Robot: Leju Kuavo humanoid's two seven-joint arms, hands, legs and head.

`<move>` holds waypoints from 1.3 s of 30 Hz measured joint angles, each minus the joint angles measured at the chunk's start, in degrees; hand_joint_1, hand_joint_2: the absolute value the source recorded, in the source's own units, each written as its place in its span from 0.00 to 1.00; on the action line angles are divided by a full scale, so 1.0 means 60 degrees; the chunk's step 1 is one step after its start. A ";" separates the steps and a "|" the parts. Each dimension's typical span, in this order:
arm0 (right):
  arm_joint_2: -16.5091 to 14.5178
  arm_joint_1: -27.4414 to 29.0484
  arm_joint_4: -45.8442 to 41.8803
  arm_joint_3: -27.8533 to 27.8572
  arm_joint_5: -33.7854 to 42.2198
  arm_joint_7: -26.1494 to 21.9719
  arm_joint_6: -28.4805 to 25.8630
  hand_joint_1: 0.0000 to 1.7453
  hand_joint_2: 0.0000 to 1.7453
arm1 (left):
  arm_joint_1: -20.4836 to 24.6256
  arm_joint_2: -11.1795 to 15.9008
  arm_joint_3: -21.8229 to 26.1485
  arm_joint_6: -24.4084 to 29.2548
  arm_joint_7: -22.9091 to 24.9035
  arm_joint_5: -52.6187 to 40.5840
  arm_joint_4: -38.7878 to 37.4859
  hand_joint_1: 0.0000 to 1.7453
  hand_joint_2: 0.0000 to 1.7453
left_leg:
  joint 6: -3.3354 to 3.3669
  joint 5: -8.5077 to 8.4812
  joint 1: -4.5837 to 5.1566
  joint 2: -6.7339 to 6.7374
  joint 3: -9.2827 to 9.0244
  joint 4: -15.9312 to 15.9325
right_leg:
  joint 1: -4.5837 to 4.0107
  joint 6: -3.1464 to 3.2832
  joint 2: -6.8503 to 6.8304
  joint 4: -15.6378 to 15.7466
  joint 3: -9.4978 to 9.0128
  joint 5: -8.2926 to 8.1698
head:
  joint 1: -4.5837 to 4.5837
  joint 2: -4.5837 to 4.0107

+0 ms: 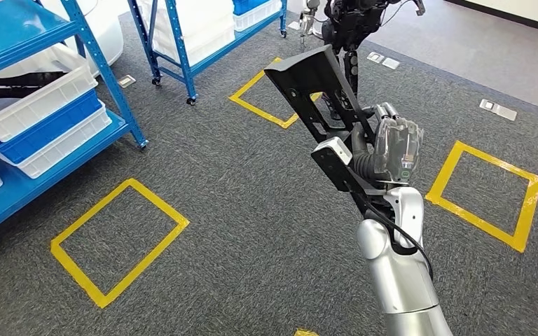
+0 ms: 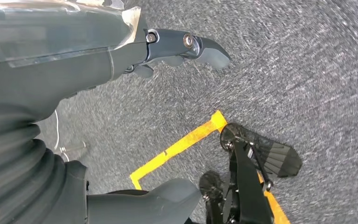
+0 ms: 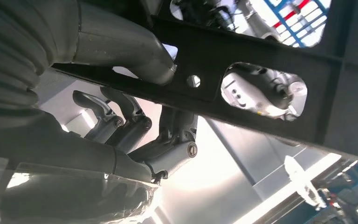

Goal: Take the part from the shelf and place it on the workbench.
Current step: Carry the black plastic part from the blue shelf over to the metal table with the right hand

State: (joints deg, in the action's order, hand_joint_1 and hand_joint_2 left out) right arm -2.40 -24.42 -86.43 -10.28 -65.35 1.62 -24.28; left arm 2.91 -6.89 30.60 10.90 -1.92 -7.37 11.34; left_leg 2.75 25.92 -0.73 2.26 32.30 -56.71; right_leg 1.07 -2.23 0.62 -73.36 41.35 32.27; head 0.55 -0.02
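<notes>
The part (image 1: 319,94), a long black plastic piece with cut-out holes, is off the shelf and carried in the air by the robot's right hand (image 1: 385,150). It angles up and away from the hand, over grey carpet (image 1: 252,210) marked with yellow tape squares (image 1: 119,241). In the right wrist view, the thumb presses on one face of the part (image 3: 242,56) and the darker fingers (image 3: 121,116) curl in on the other side, so the part is gripped between them. The left hand (image 2: 121,51) hangs low over the carpet with nothing in it; its thumb and fingers are apart. The blue metal shelf (image 1: 98,63) with white and blue bins stands well to the left of the part. I judge the pick-up done and the carry under way. No workbench can be seen, so reaching it and setting the part down remain.
</notes>
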 joint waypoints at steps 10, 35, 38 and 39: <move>0.0669 -0.1299 0.0465 0.0569 -0.1888 0.1264 0.0614 1.00 1.00 | 0.0038 0.0023 0.0037 0.0001 0.0017 -0.0229 0.0010 0.00 1.00 | -0.0373 0.0386 0.0003 0.0347 0.0170 -0.0482 | 0.0093 0.0152 -0.0240 0.2623 -0.1253 -0.1131 | -0.0054 0.0000; 0.2078 -0.3307 0.2613 0.1036 -0.3702 0.1672 0.0976 1.00 1.00 | 0.0025 0.0284 0.0214 -0.0098 -0.0009 -0.0573 0.0046 0.00 1.00 | -0.0205 0.0225 -0.0014 0.0492 -0.0269 0.0015 | 0.0279 -0.0487 -0.0548 0.2331 -0.0921 -0.1272 | 0.0011 0.0000; 0.2120 -0.3261 0.2672 0.1036 -0.3789 0.1730 0.0951 1.00 1.00 | 0.0039 0.0312 0.0218 -0.0114 -0.0055 -0.0585 0.0067 0.00 1.00 | -0.0364 0.0325 -0.0042 0.0682 -0.0235 -0.0119 | 0.0193 -0.0218 -0.0368 0.2491 -0.0976 -0.1272 | -0.0043 0.0000; 0.2138 -0.3250 0.2687 0.1035 -0.3815 0.1744 0.0942 1.00 1.00 | 0.0044 0.0306 0.0219 -0.0117 -0.0069 -0.0586 0.0069 0.00 1.00 | -0.0399 0.0371 -0.0086 0.0652 -0.0229 -0.0148 | 0.0177 -0.0136 -0.0276 0.2479 -0.0956 -0.1277 | -0.0055 0.0000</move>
State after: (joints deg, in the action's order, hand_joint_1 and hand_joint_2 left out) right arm 10.43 -43.92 -70.31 -4.08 -88.24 12.08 -18.63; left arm 3.17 -5.05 31.92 10.19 -2.34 -10.88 11.76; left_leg 0.35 28.15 -1.24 6.17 30.92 -57.59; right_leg 2.14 -3.05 -1.04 -58.48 35.61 24.61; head 0.22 -0.02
